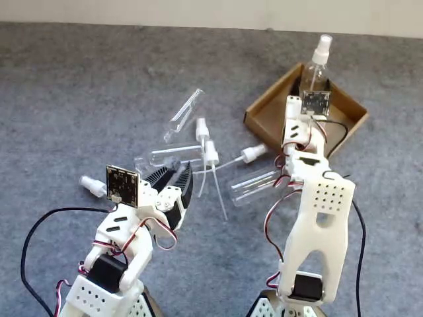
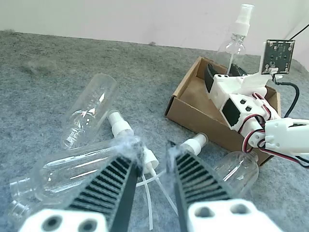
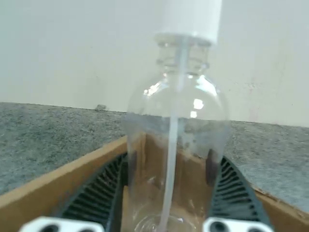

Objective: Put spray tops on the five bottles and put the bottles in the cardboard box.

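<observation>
— Where's the finished bottle [image 1: 316,76]?
— Upright in the cardboard box [image 1: 263,113], far right, its white spray top [image 1: 323,47] on.
— The others?
— Clear, uncapped, lying left of the box: far bottle [image 1: 184,115], middle bottle [image 1: 168,156], near bottle [image 1: 254,185], with loose tops [image 1: 211,155] between them.

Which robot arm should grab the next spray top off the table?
Probably left. The left gripper is open right by the loose spray tops; the right gripper is shut on a bottle at the cardboard box.

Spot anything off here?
The spray top on the bottle in the right gripper, at the cardboard box, sits high: neck threads show below it, so it may not be fully screwed down.
</observation>
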`<move>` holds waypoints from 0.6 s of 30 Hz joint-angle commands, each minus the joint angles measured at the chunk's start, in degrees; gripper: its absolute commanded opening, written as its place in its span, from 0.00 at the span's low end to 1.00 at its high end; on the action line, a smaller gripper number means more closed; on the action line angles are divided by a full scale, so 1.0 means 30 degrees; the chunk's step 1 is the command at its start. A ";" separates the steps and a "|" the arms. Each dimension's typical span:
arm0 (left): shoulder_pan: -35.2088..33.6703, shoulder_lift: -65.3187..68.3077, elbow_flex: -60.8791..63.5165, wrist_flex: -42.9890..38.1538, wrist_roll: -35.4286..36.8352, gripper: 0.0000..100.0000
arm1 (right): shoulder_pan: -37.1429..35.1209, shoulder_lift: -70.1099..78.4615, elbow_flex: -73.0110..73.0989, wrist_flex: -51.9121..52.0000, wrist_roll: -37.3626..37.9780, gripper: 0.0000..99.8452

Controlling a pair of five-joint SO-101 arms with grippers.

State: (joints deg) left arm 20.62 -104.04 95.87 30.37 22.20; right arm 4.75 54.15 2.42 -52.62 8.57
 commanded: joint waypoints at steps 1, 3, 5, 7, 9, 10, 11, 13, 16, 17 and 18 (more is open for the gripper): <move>-0.0220 -0.0103 0.0396 -0.0088 -0.0205 0.04 | 0.0190 -0.2535 -0.0278 0.0132 0.0117 0.17; -0.0220 -0.0103 0.0396 -0.0088 -0.0205 0.04 | 0.0190 -0.3443 -0.0220 0.0132 0.0117 0.17; -0.0220 -0.0103 0.0396 -0.0088 -0.0205 0.04 | 0.0190 -0.4088 -0.0190 0.0161 0.0088 0.17; -0.0220 -0.0103 0.0396 -0.0088 -0.0205 0.04 | 0.0220 -0.4703 -0.0161 0.0601 0.0088 0.17; -0.0220 -0.0103 0.0396 -0.0088 -0.0205 0.04 | 0.0249 -0.5377 -0.0190 0.1919 0.0088 0.17; -0.0220 -0.0103 0.0396 -0.0088 -0.0205 0.04 | 0.0249 -0.5817 -0.0190 0.2535 0.0088 0.17; -0.0220 -0.0103 0.0396 -0.0088 -0.0205 0.04 | 0.0220 -0.6256 -0.0190 0.3121 -0.0059 0.17; -0.0220 -0.0103 0.0396 -0.0088 -0.0205 0.04 | 0.0220 -0.7194 -0.0161 0.4352 -0.1377 0.17; -0.0220 -0.0103 0.0396 -0.0088 -0.0205 0.04 | 0.0278 -0.9040 -0.0161 0.7311 -0.3780 0.17; -0.0220 -0.0103 0.0396 -0.0088 -0.0205 0.04 | 0.0308 -0.9685 -0.0161 0.8513 -0.4366 0.17; -0.0220 -0.0103 0.0396 -0.0088 -0.0205 0.04 | 0.0308 -1.0330 -0.0161 0.9656 -0.4894 0.17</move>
State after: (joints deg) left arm 20.62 -104.04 95.87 30.37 22.20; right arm 4.84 32.09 2.51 -32.57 -1.19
